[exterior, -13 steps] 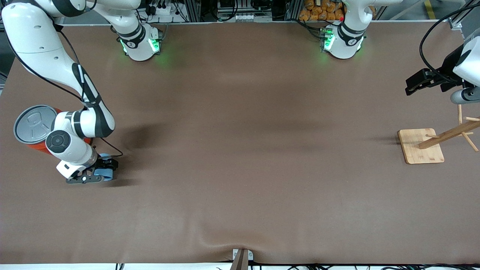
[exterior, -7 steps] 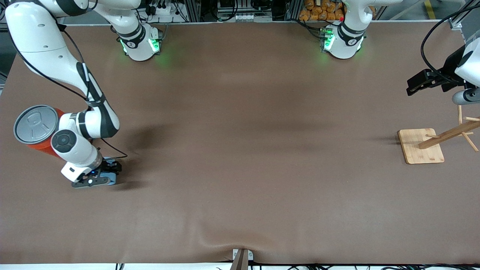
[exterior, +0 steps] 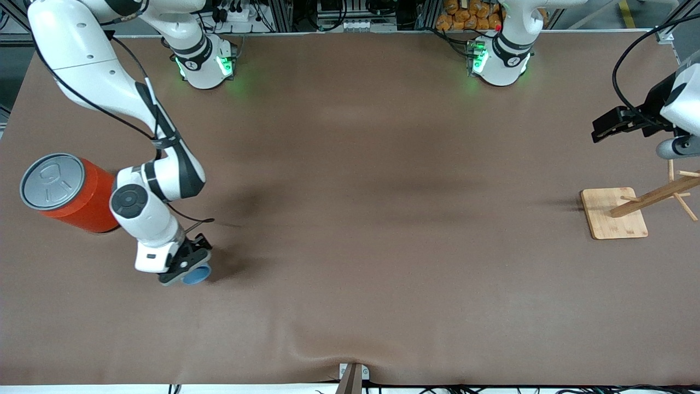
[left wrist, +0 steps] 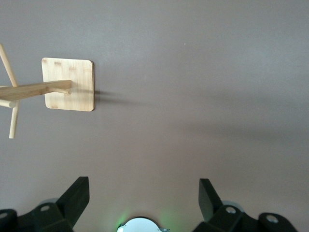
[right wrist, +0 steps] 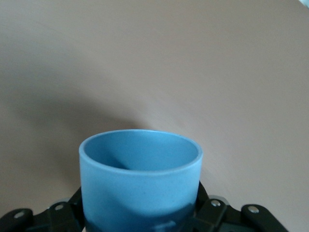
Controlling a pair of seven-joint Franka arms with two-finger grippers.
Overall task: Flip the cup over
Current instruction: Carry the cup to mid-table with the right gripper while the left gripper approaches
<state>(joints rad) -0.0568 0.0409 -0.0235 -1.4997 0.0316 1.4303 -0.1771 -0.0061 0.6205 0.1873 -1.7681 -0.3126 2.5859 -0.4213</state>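
Observation:
The light-blue cup [exterior: 197,275] is gripped by my right gripper [exterior: 185,267], which is shut on its lower wall, just above the brown table at the right arm's end. It is tipped on its side, with the open mouth facing the front camera. The right wrist view shows the cup [right wrist: 140,176] filling the space between the jaws, its darker inside visible and its base hidden. My left gripper [exterior: 608,126] hangs open and empty over the left arm's end of the table, its black fingers [left wrist: 76,199] wide apart in the left wrist view.
A large orange canister with a grey lid [exterior: 70,192] stands beside the right arm. A wooden peg rack on a square bamboo base [exterior: 612,213] stands under the left gripper's side; the rack base [left wrist: 68,84] also shows in the left wrist view.
The right gripper closed on the cup, lifted it off the table and carried it away from the canister, turning its mouth toward the front camera. The left arm barely moved.

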